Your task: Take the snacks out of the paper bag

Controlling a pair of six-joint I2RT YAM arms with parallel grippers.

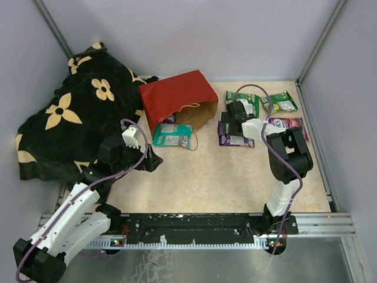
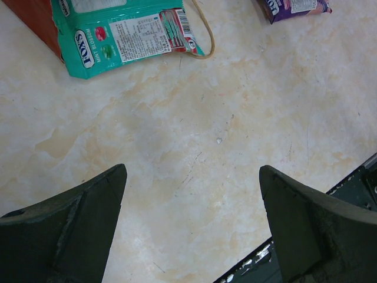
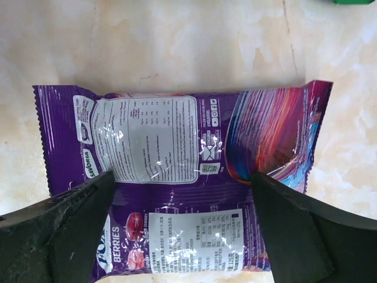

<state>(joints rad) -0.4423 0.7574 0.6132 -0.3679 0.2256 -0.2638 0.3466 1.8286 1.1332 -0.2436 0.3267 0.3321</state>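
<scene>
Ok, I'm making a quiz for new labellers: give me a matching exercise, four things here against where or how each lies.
Things: 1 teal Fox's packet; 2 purple Fox's packet; 3 red paper bag; 4 black flowered blanket.
Places: A below the open right gripper; B on its side; C heaped at the far left; D by the bag's mouth.
Pairs: 1-D, 2-A, 3-B, 4-C.

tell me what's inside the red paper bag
One packet edge shows at the paper bag mouth; a teal packet lies just outside. Deeper inside is hidden by its red wall.
</scene>
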